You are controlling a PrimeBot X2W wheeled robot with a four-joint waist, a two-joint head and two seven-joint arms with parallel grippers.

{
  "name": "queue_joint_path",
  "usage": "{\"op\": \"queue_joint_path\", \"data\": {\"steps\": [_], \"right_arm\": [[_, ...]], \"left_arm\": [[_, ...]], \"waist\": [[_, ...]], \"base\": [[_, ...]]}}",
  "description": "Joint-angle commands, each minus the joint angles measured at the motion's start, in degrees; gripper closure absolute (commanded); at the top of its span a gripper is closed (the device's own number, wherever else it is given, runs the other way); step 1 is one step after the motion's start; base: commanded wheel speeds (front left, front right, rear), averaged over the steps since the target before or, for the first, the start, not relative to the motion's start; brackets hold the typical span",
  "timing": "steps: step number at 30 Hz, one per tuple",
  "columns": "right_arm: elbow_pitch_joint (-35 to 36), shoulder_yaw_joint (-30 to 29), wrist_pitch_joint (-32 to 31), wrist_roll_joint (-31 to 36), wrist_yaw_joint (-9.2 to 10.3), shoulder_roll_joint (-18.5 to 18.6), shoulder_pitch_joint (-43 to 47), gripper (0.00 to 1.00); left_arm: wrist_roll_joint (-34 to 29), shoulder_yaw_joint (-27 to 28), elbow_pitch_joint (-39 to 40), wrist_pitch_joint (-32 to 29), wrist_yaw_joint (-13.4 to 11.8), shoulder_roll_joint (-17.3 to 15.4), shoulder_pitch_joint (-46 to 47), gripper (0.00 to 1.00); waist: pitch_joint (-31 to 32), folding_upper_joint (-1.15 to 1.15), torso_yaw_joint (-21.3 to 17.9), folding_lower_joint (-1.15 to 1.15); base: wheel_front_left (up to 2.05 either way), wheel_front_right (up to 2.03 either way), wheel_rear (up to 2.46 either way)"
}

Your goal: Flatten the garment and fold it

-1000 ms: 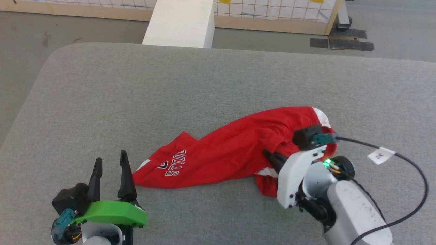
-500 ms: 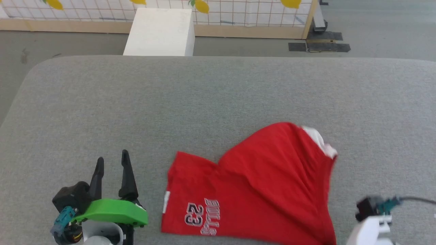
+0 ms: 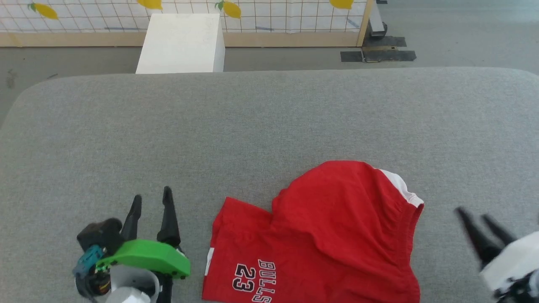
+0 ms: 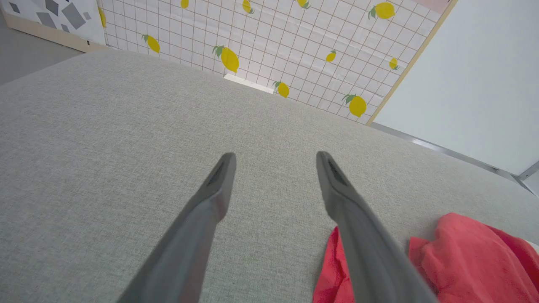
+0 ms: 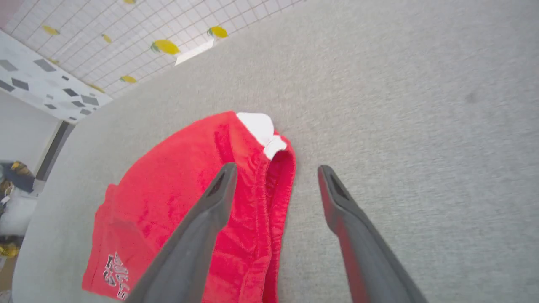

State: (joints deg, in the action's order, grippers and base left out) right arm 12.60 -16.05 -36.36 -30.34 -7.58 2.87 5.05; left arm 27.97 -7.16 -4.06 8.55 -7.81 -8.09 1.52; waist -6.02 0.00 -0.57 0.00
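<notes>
The red Bulls shorts [image 3: 332, 227] are lying on the gray padded surface [image 3: 252, 118], just right of the left gripper [image 3: 152, 193] and left of the right gripper [image 3: 473, 213], both spread wide and holding nothing. The shorts are lying mostly flat, slightly rumpled, with the "BULLS 23" print facing up

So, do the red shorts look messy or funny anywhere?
Yes. The shorts aren't flat: a rumpled upper layer lies askew over the printed leg, and the waistband end on the right is bunched.

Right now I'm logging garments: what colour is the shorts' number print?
Number print: dark, white-outlined, on the red garment; head view best.
</notes>
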Motion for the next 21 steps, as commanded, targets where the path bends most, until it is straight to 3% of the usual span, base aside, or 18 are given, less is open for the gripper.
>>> {"op": "queue_joint_path", "data": {"steps": [1,4,8,11,16,21], "right_arm": [[-1.1,-2.5,3.1,0.2,0.09,0.0,-1.5,0.0],[-3.8,-6.7,9.4,2.8,0.09,0.0,-4.4,0.0],[-7.6,-6.7,13.6,3.8,0.09,0.0,-6.9,0.0],[-10.1,-5.1,15.0,3.5,0.09,0.0,-7.9,0.0],[-13.3,-3.0,16.4,2.9,0.09,0.0,-8.7,0.0],[-14.9,-2.3,17.9,2.7,0.09,0.0,-9.1,0.0]], "left_arm": [[0.7,-0.5,0.3,-0.7,0.4,-0.6,2.1,0.0],[0.6,-2.3,-0.6,-3.7,2.0,-1.4,6.3,0.0],[1.2,-5.2,-5.1,-10.4,4.5,-1.8,14.8,0.0],[1.6,-8.4,-9.6,-17.7,5.7,-1.1,20.2,0.0],[2.6,-15.8,-15.5,-34.9,8.0,0.5,25.0,0.0],[1.6,-19.4,-19.0,-40.0,8.8,0.3,25.2,0.0]], "waist": [[0.1,0.0,-0.3,0.0],[-0.3,0.0,-1.1,0.0],[-1.7,0.0,-2.7,0.0],[-2.9,0.0,-4.2,0.0],[-4.6,0.0,-6.7,0.0],[-5.7,0.0,-8.2,0.0]], "base": [[0.0,0.0,0.0],[0.0,0.0,0.0],[0.0,0.0,0.0],[0.0,0.0,0.0],[0.0,0.0,0.0],[0.0,0.0,0.0]]}}
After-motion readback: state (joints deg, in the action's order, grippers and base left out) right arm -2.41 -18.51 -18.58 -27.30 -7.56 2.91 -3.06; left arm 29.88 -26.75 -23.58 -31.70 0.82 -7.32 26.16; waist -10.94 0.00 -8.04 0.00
